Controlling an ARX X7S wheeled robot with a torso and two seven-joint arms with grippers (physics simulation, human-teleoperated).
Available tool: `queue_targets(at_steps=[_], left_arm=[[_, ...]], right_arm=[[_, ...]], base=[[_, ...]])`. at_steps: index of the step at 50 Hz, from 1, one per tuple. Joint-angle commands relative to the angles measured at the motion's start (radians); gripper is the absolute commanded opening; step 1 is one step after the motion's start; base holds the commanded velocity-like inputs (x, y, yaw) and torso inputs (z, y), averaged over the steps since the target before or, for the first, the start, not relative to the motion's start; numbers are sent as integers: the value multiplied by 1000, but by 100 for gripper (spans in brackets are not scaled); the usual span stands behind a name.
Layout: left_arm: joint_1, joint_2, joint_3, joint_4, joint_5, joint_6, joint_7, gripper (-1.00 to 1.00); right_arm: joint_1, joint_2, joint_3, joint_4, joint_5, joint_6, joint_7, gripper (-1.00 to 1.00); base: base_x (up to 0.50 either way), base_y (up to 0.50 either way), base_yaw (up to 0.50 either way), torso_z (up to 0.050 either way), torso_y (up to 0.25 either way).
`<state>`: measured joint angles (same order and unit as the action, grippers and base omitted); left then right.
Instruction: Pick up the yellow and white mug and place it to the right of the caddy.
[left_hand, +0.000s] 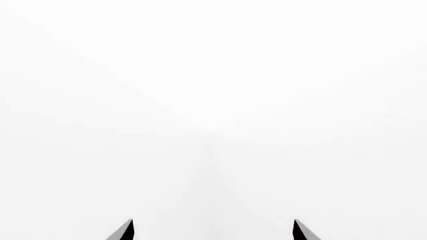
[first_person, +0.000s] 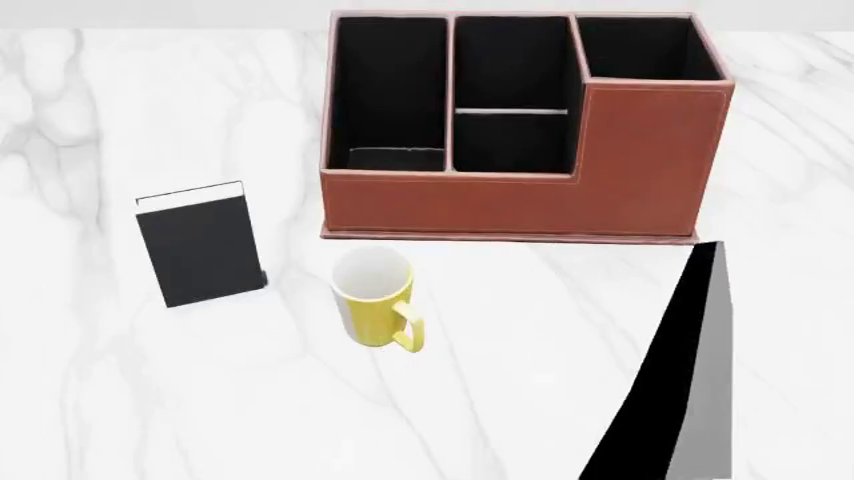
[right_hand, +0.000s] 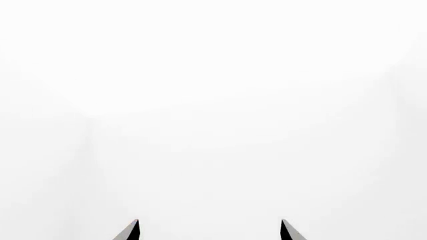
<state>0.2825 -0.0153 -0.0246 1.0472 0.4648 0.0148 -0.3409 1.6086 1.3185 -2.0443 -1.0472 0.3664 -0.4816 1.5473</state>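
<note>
The yellow and white mug (first_person: 371, 300) stands upright on the marble table (first_person: 507, 400), its handle (first_person: 408, 331) pointing toward the near right. Just behind it sits the reddish-brown caddy (first_person: 534, 195) with black-lined compartments, taller at its right end. In the left wrist view my left gripper (left_hand: 213, 231) is open, with only its two fingertips (left_hand: 125, 231) showing against blank white. My right gripper (right_hand: 209, 231) is open as well, facing blank white. A dark wedge of my right arm (first_person: 681, 380) rises at the head view's lower right, to the right of the mug. Neither gripper holds anything.
A small black upright slab (first_person: 200, 245) with a white top edge stands left of the mug. The caddy reaches close to the table's far edge (first_person: 174, 28). Bare marble lies to the right of the caddy (first_person: 787, 200) and in front of the mug.
</note>
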Motion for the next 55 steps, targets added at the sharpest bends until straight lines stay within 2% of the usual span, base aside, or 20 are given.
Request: queue_targets(at_steps=[1,3,4,5,9,18,26,46,55], left_arm=[[466,15,-390,0,-270,497,-265,100],[503,15,-481,0,-332,509,-331,100],[503,15,-526,0,-361,497,-360,100],[503,15,-618,0,-421,477,-424,100],[503,15,-772,0,-560,440,-533,100],[503,15,-933,0,-692,429,-691,100],[503,15,-864,0,-634,433,-687,100],[503,15,-826,0,-607,436,-670,100],[503,15,-817,0,-601,439,-659,100]], right_arm=[[611,154,-574,0,-79,-180,23,100],[740,165,-698,0,-81,-193,23,100],[745,176,-701,0,-86,-195,23,100],[745,190,-697,0,-92,-201,23,100],[743,216,-687,0,-91,-219,23,100],[717,252,-605,0,-41,-256,23,100],[681,252,-567,0,-36,-265,23,100],[610,225,-544,0,-57,-258,23,100],[475,180,-420,0,-52,-212,23,100]], base=[[0,0,0,0,0],[0,0,0,0,0],[0,0,0,0,0],[0,0,0,0,0],[0,0,0,0,0],[0,0,0,0,0],[0,-99,0,0,0],[0,-496,0,0,0],[0,-281,0,0,0]])
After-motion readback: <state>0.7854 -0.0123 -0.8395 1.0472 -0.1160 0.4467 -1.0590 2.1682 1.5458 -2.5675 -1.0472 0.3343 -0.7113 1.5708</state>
